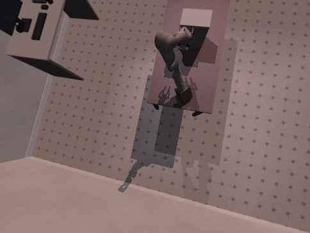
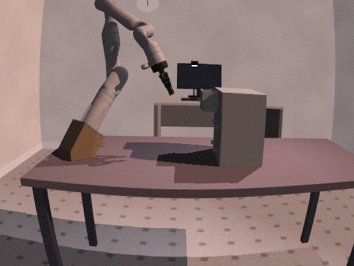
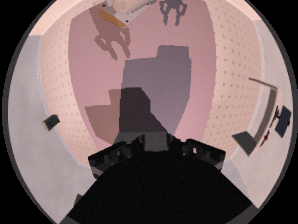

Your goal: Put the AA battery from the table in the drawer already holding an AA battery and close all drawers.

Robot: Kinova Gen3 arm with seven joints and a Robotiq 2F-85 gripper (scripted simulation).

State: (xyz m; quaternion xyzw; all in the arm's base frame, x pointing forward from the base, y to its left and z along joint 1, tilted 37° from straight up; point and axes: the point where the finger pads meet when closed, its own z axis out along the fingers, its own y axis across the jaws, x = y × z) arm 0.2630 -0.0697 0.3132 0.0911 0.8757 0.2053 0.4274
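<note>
The small chest [image 2: 239,126] stands on the table, right of the middle, with its drawer fronts facing left. Its top drawer [image 2: 208,99] sticks out a little from the front; the lower drawers look pushed in. From above the chest shows as a pale rectangle [image 1: 196,17]. My gripper [image 2: 169,88] hangs in the air to the left of the chest, above the height of its top, tilted down toward it. Its fingers stand wide apart with nothing between them. In the wrist view the fingers are dark shapes at the lower edge. I cannot see an AA battery in any view.
The arm's orange base block [image 2: 78,140] sits at the table's left end. A dark shadow [image 2: 186,157] lies on the table in front of the chest. Behind the table stand a desk [image 2: 183,115] and a monitor [image 2: 199,76].
</note>
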